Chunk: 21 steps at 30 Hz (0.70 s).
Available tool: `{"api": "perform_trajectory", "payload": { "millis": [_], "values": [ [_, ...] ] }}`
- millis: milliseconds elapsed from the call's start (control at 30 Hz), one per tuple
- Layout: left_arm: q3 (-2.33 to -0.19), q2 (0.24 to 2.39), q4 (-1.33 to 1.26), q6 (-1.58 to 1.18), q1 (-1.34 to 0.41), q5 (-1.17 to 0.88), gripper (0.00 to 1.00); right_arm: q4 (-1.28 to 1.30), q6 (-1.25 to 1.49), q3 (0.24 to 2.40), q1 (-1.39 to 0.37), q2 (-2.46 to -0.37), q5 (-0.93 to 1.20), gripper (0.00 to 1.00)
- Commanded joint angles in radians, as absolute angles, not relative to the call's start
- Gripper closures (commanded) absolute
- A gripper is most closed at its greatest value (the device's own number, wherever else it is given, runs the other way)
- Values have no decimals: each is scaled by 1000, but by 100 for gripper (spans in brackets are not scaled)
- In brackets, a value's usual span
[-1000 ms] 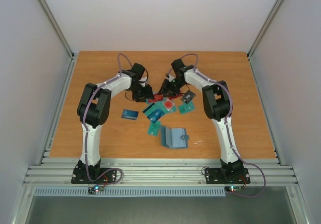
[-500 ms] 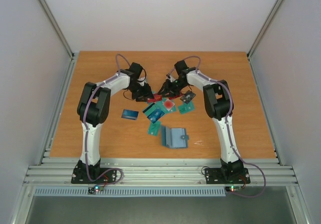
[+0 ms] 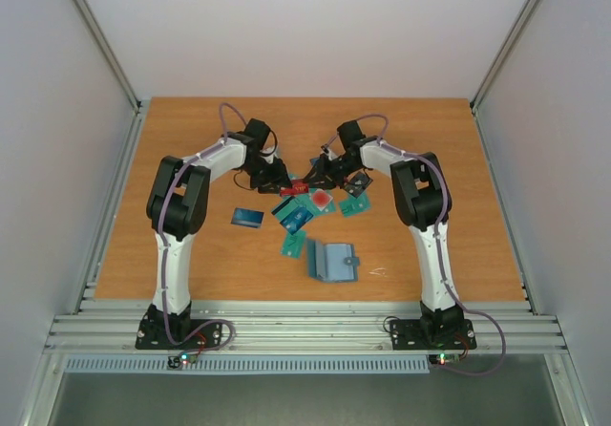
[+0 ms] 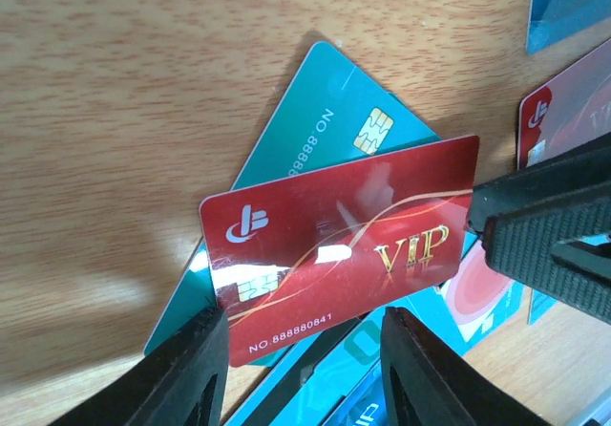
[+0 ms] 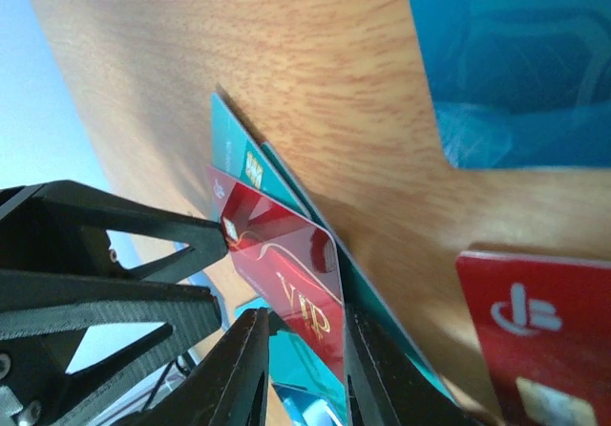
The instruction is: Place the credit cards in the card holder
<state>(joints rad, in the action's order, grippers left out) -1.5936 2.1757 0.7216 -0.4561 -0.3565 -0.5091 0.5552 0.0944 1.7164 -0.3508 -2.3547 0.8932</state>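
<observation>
A red VIP credit card point(image 4: 334, 244) is tilted up off a teal card point(image 4: 315, 130) in the scattered pile of credit cards point(image 3: 298, 214). My left gripper point(image 4: 301, 369) is open, and the red card's lower edge lies at its fingertips point(image 4: 196, 359), one corner touching. My right gripper point(image 5: 301, 369) is open and narrow. It straddles the other end of the red card point(image 5: 286, 273), one finger against its back and a small gap on the face side. The card holder point(image 3: 331, 262) lies unfolded nearer the arm bases, away from both grippers.
Another red card point(image 5: 535, 330) and a blue-teal card point(image 5: 516, 63) lie beside the right gripper. A blue card point(image 3: 247, 218) and a teal card point(image 3: 293, 244) lie apart from the pile. Grey walls and rails enclose the wooden table point(image 3: 191, 149).
Both grippers have narrowed, the right one more, around the red card. The right wrist has shifted slightly to the right. The holder and the loose cards have not moved.
</observation>
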Motion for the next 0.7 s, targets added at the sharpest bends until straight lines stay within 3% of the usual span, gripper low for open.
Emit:
{"api": "perform_trajectory", "payload": {
  "millis": [0, 333, 667],
  "values": [
    [-1596, 2261, 660, -423, -382, -561, 55, 433, 135, 1676, -397, -2275, 1031, 76],
    [-1607, 2262, 666, -413, -383, -575, 56, 331, 177, 1597, -397, -2229, 1043, 77],
    [-1612, 2263, 673, -409, -382, -581, 56, 391, 147, 1619, -408, -2262, 1002, 77]
  ]
}}
